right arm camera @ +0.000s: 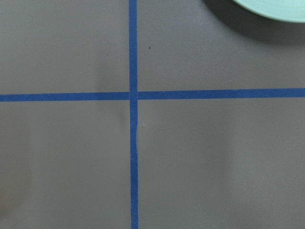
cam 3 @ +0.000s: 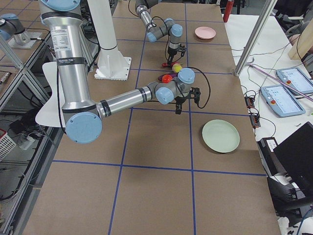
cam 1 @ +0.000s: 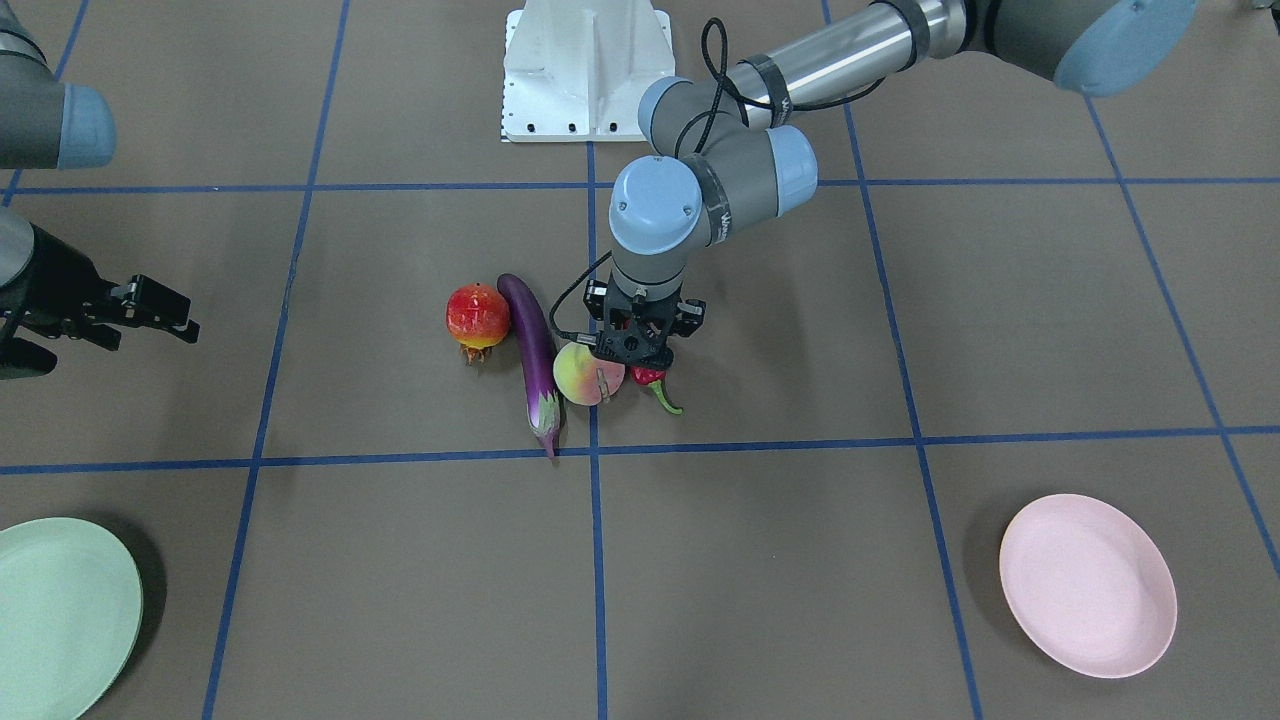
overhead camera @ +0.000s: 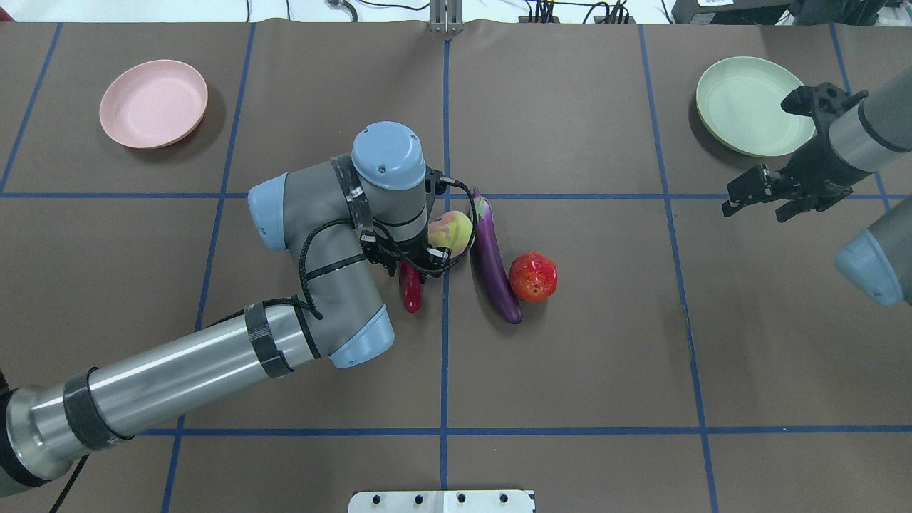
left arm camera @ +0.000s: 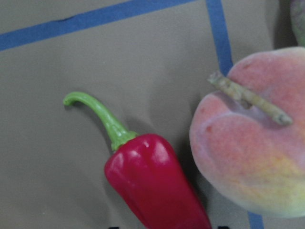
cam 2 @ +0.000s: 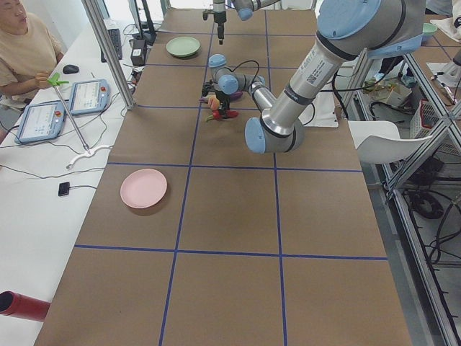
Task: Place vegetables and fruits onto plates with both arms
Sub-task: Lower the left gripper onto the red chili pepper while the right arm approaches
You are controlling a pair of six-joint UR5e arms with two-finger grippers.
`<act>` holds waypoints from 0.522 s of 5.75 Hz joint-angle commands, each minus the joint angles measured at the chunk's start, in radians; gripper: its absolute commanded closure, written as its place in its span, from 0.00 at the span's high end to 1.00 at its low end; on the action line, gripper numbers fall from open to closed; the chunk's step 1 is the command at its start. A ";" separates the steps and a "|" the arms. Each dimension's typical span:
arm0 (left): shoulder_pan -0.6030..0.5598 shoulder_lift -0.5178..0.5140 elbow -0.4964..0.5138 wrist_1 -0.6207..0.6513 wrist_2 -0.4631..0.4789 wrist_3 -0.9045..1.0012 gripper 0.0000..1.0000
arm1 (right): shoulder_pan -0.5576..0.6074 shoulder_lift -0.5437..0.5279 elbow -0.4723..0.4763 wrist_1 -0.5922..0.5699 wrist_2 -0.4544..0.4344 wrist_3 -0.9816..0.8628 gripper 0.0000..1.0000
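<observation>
— Where is the left tool (cam 1: 640,352)?
— Low over the chili pepper (cam 1: 655,385) in the middle of the table (cam 1: 900,600), jaws about half open, just beside the peach (cam 1: 588,375).
— And the right tool (overhead camera: 755,199)?
— Wide open — it is empty, near the green plate (overhead camera: 748,107) at the far right corner.

Robotics lab, blue-taped grid table (cam 2: 230,209), seated operator (cam 2: 25,50), control tablets (cam 2: 88,96), aluminium frame posts (cam 2: 108,50)

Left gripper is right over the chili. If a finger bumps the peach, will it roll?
Probably yes: the peach is round and lies loose on the flat table cover. The eggplant sits close beside it and would likely stop a roll that way. The peach's skin looks matte in the left wrist view, so it is probably not slippery.
</observation>
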 commanded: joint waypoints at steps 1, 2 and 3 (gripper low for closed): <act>-0.021 -0.002 -0.035 0.002 -0.003 -0.005 0.00 | -0.015 0.046 0.000 0.000 -0.003 0.090 1.00; -0.071 0.005 -0.071 0.007 -0.010 0.001 0.00 | -0.062 0.107 0.000 0.000 -0.038 0.191 1.00; -0.119 0.013 -0.078 0.010 -0.015 0.009 0.00 | -0.135 0.179 -0.001 0.000 -0.102 0.324 1.00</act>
